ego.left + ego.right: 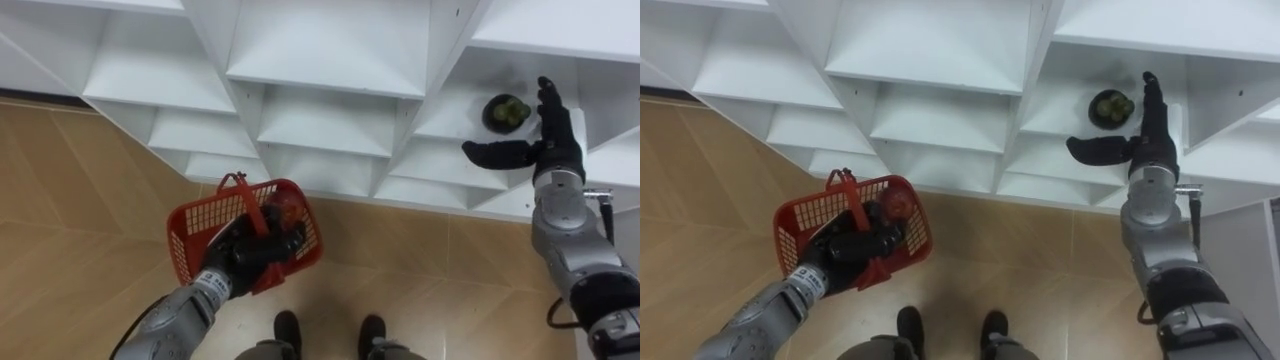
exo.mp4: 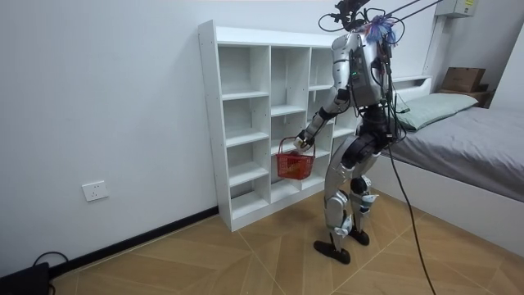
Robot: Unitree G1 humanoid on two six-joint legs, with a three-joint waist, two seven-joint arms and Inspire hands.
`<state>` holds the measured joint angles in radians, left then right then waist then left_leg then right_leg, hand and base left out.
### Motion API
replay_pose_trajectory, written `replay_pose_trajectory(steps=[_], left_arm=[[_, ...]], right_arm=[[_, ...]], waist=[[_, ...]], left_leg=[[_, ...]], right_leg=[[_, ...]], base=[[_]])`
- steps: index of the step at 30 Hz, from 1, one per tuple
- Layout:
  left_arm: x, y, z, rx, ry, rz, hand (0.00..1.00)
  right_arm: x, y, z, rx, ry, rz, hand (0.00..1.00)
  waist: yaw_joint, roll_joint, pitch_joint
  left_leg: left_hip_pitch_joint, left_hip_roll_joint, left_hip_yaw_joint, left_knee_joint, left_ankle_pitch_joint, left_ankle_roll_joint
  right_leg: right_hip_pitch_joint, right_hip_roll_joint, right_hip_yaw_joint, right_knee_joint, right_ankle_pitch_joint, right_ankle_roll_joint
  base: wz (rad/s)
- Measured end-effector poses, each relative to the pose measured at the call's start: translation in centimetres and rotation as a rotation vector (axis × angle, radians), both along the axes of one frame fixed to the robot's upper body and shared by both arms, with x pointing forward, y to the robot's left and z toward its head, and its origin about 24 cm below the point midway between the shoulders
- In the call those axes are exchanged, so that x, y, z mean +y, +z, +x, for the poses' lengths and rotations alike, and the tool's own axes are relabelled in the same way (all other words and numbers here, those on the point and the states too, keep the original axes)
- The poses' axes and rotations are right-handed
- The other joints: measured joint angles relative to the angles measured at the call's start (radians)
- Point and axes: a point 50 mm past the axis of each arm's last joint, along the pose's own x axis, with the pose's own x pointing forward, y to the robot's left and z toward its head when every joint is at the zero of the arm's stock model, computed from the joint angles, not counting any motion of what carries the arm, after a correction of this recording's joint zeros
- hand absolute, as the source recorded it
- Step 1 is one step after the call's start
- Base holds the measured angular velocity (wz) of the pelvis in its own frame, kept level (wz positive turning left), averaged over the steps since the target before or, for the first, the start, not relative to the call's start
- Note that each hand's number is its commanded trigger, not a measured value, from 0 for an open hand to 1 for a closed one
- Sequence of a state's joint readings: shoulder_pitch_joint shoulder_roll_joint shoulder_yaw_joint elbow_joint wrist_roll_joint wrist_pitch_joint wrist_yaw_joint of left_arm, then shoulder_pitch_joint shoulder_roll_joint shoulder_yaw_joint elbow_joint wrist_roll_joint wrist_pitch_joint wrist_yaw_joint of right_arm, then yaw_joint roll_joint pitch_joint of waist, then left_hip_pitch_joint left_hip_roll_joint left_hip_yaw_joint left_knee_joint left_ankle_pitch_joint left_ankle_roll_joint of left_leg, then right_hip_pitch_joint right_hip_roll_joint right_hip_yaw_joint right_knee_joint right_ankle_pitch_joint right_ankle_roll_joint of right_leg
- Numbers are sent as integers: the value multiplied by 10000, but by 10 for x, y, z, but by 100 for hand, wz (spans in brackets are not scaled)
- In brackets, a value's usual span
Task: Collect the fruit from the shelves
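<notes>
A dark green fruit (image 1: 506, 112) (image 1: 1110, 107) lies on a shelf in the right column of the white closet (image 1: 330, 90) (image 2: 246, 123). My right hand (image 1: 535, 145) (image 1: 1135, 140) is open beside it, fingers straight along the fruit's right side, thumb stretched out below it, not touching. My left hand (image 1: 250, 250) (image 1: 845, 250) is shut on the handle of a red plastic basket (image 1: 190, 235) (image 1: 790, 235) (image 2: 294, 164), held low in front of the shelves. Something red (image 1: 288, 205) (image 1: 898, 203) lies inside the basket.
I stand facing the closet on a wooden floor (image 2: 270, 262). A bed (image 2: 467, 139) lies at the room view's right, close behind me. The other compartments in view hold nothing. A wall socket (image 2: 96, 191) sits at the room view's left.
</notes>
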<state>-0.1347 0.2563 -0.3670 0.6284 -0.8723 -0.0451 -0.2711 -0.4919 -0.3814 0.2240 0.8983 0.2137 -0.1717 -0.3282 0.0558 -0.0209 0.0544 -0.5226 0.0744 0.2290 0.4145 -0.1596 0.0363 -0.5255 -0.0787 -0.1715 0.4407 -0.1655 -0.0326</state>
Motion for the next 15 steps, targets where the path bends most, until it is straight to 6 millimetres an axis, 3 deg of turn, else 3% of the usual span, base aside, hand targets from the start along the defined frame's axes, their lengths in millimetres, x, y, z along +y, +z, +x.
replay_pose_trajectory(steps=[15], left_arm=[[0, -1, 3, 55, -60, 84, 100]], right_arm=[[-2, 0, 0, 249, 26, -573, 0]], waist=[[149, -3, -1]], left_leg=[[19, 22, 35, -7, 16, -20]], right_leg=[[10, 26, 32, -58, 47, -22]], base=[[0]])
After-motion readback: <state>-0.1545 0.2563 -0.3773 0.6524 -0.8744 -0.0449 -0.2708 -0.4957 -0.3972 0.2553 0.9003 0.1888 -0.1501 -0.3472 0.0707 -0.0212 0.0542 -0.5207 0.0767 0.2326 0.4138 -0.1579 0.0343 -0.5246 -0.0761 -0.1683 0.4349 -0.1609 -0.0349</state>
